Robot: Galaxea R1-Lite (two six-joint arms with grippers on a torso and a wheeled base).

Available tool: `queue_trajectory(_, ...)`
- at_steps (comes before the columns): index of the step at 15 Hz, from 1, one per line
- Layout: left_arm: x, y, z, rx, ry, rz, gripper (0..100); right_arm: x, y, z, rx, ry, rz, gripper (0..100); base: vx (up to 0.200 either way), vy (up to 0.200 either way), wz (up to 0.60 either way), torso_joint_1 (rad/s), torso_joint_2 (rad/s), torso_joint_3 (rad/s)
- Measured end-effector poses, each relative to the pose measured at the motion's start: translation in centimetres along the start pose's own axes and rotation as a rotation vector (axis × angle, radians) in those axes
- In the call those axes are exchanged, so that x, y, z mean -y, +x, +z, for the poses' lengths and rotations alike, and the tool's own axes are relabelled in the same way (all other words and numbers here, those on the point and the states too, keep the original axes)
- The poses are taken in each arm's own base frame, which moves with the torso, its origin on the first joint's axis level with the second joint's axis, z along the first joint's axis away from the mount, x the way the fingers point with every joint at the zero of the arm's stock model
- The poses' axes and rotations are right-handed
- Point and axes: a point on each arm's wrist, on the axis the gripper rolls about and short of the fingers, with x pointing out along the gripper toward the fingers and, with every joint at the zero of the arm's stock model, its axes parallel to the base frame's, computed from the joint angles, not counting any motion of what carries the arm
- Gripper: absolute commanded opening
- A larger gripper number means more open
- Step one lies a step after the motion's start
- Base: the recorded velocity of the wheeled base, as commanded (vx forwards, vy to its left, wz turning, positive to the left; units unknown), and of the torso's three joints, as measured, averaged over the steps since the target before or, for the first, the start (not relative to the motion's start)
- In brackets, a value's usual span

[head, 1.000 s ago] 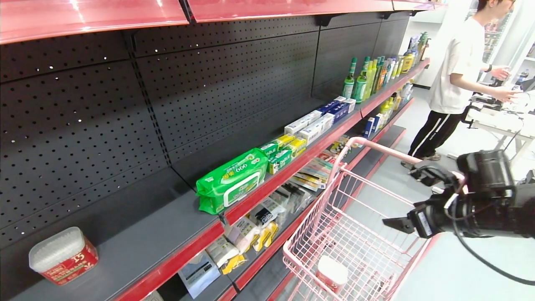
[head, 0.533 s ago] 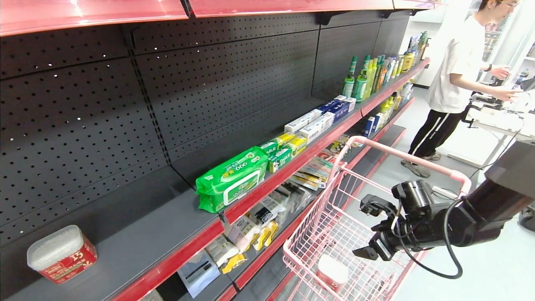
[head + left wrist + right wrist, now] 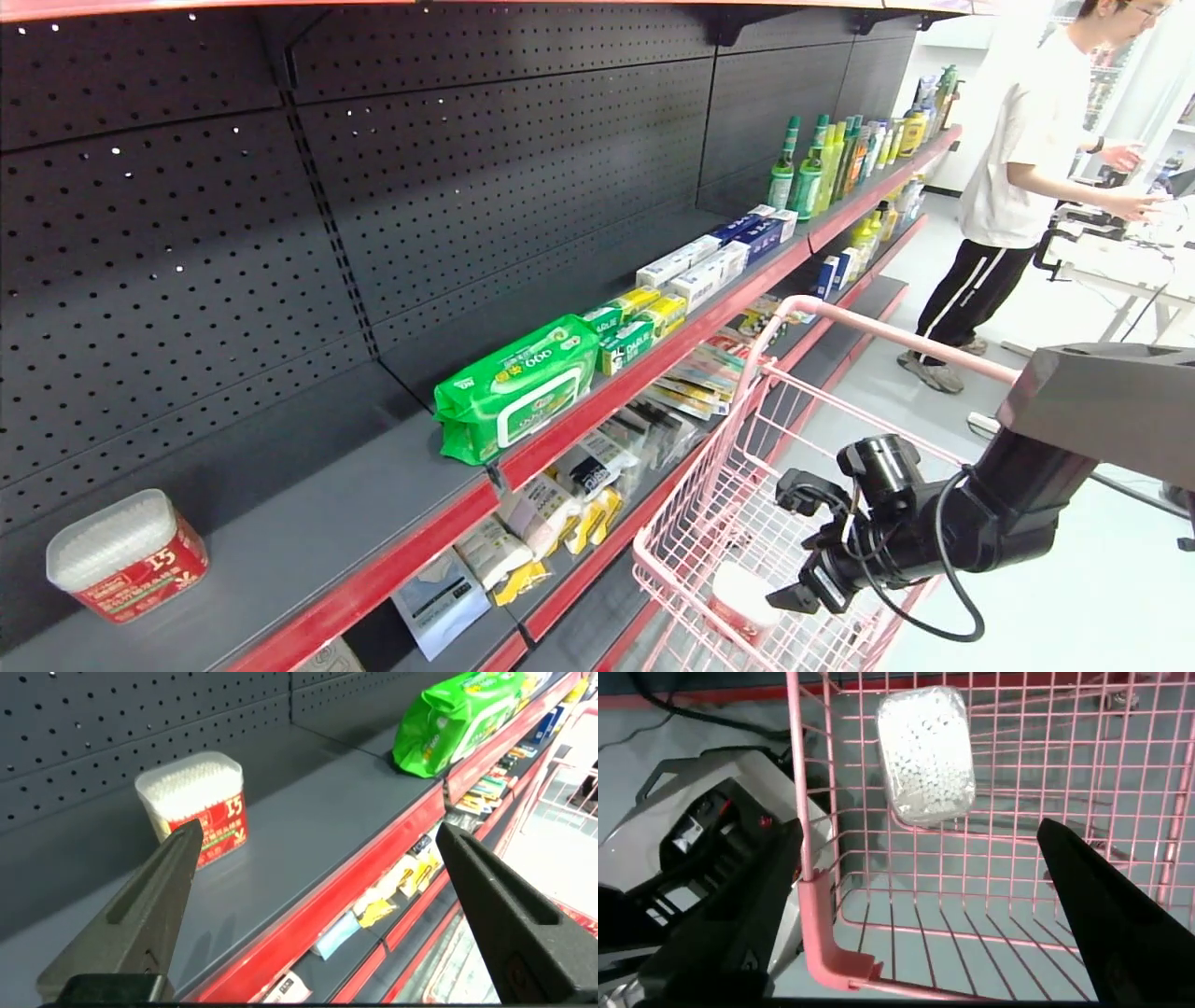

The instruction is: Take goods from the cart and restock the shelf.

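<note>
A pink wire cart (image 3: 693, 523) stands in front of the shelf (image 3: 308, 532). On its floor sits a clear tub of cotton swabs with a red label (image 3: 742, 597), which looks white from above in the right wrist view (image 3: 926, 756). My right gripper (image 3: 794, 546) hangs open over the cart, well above that tub, holding nothing. Its fingers point down at the cart. A matching swab tub (image 3: 126, 555) stands on the shelf's left end. My left gripper (image 3: 318, 924) is open in front of this tub (image 3: 192, 803), apart from it.
A green wipes pack (image 3: 518, 387) lies at the shelf's front edge, with small boxes (image 3: 644, 331) and bottles (image 3: 808, 177) farther right. Bare shelf board lies between the swab tub and the wipes (image 3: 458, 714). Packets hang on the lower shelf (image 3: 560, 513).
My right arm has come down and leftward from above the cart's rim to over the cart, still well above the tub. The head camera has tilted slightly.
</note>
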Motion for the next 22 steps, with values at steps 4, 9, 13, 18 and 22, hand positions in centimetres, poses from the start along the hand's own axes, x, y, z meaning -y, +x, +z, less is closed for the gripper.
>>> queue_trajectory(4,0.0,0.0,0.0,0.000,0.000,0.000,100,-0.6,0.8,-0.1,-0.015,-0.017,0.022,100,0.000,0.000,0.00,-0.145,0.33,0.185)
queue_trajectory(9,0.0,0.0,0.0,0.001,0.002,0.000,100,-0.8,1.3,0.4,-0.004,-0.034,0.040,100,0.000,0.000,0.00,-0.148,0.34,0.189)
queue_trajectory(13,0.0,0.0,0.0,0.001,0.002,0.001,100,-0.7,1.6,0.7,0.015,-0.056,0.062,100,0.000,0.000,0.00,-0.117,0.29,0.155)
queue_trajectory(18,0.0,0.0,0.0,0.002,0.002,0.000,100,-0.4,2.2,0.8,0.026,-0.071,0.070,100,0.000,0.000,0.00,-0.039,0.09,0.054)
queue_trajectory(22,0.0,0.0,0.0,0.001,0.004,0.001,100,0.0,2.7,1.1,0.043,-0.071,0.087,100,0.000,0.000,0.00,-0.124,0.30,0.165)
